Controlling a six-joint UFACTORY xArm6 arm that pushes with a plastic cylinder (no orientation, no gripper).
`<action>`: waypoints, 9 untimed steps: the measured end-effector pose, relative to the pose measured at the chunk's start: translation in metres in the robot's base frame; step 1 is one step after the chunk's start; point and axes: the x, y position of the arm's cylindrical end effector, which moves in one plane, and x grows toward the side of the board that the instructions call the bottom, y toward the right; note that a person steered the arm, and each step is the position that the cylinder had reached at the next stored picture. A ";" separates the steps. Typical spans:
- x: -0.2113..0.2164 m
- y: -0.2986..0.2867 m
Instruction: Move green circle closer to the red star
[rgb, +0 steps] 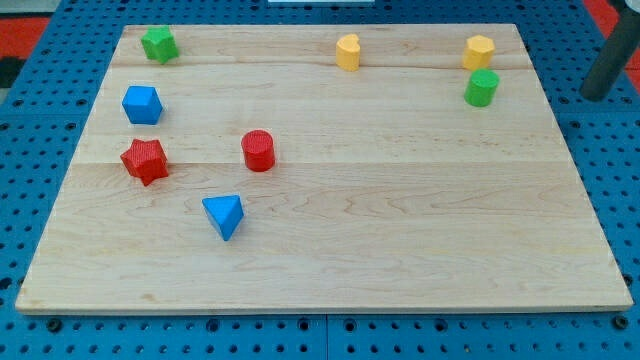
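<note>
The green circle (481, 88) stands near the top right of the wooden board (400, 230), just below a yellow block (478, 51). The red star (145, 160) lies far off at the board's left side. My tip (597, 96) is off the board, beyond its right edge, to the right of the green circle and apart from it. The rod slants up to the view's top right corner.
A red circle (258, 150) stands right of the red star. A blue block (141, 104) is above the star and a blue triangle (224, 215) is below and to its right. A green star (158, 44) is at top left, a second yellow block (347, 51) at top middle.
</note>
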 end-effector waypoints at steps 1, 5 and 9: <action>0.001 0.000; 0.000 -0.003; -0.013 -0.235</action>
